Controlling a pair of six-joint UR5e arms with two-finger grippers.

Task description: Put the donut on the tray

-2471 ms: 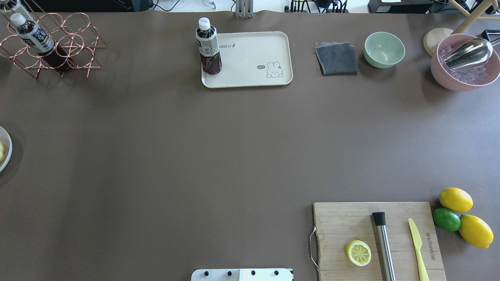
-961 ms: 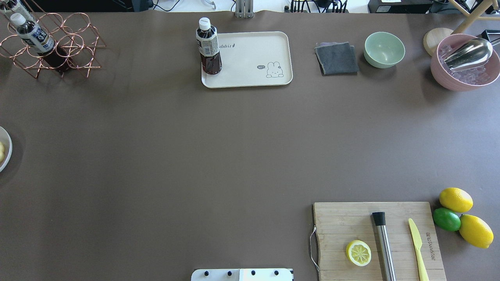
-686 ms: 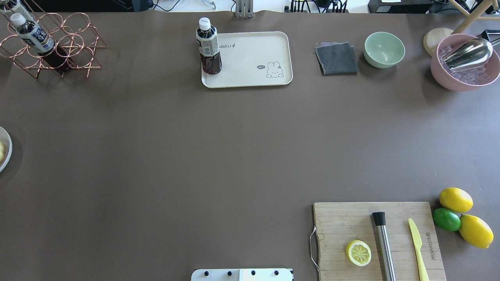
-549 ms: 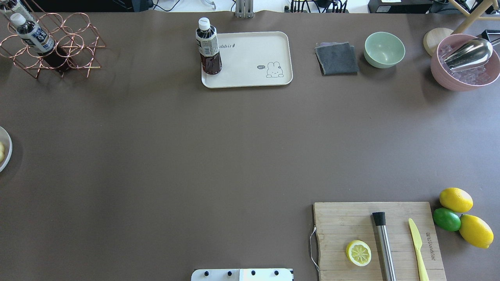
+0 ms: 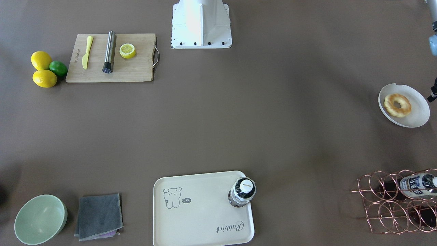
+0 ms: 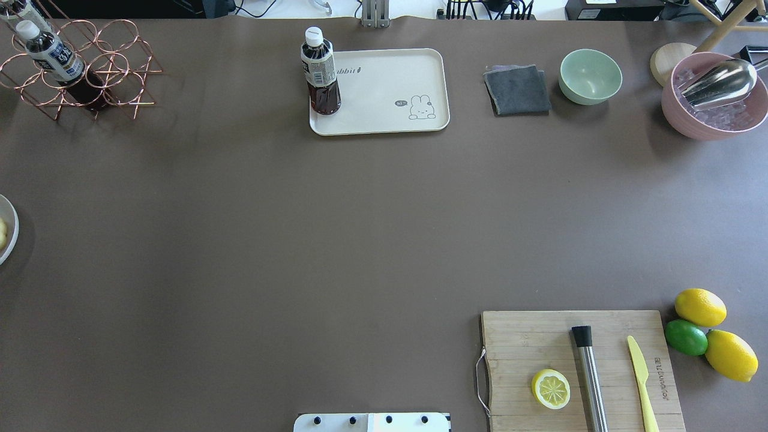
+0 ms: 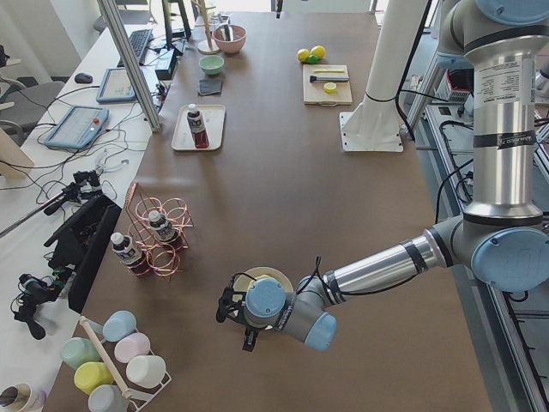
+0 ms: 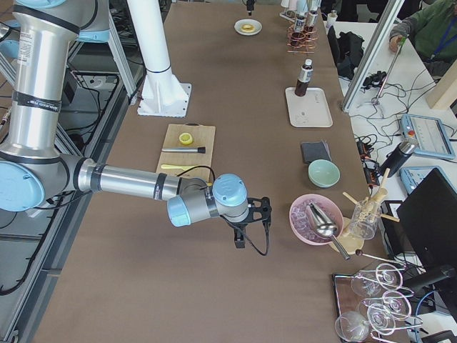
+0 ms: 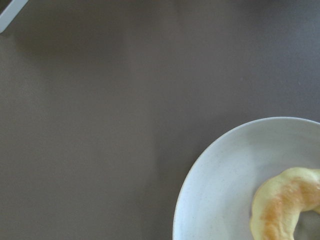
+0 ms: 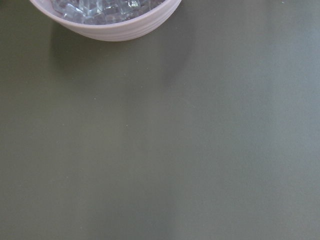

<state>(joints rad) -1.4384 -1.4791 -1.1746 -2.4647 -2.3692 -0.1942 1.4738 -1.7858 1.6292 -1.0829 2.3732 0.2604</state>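
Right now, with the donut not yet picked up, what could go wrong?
1. The bottle stands on the tray at the corner nearest the donut; a low carry toward the tray could knock it over.
2. The donut lies off-centre on a shallow plate; a clumsy grasp may tip or shove the plate.

bottles [image 7: 196, 126] [image 7: 160, 227] [image 7: 127, 251] 3 | whole lemons [image 6: 700, 307] [image 6: 731, 355] 2 | bowls [image 6: 590, 76] [image 6: 684, 120] 2 | donut [image 5: 397, 105] 1

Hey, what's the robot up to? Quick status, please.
Left tool at the plate, right tool by the pink bowl; both open and empty. Donut on plate, not yet on tray. Bottle stands on tray's corner.
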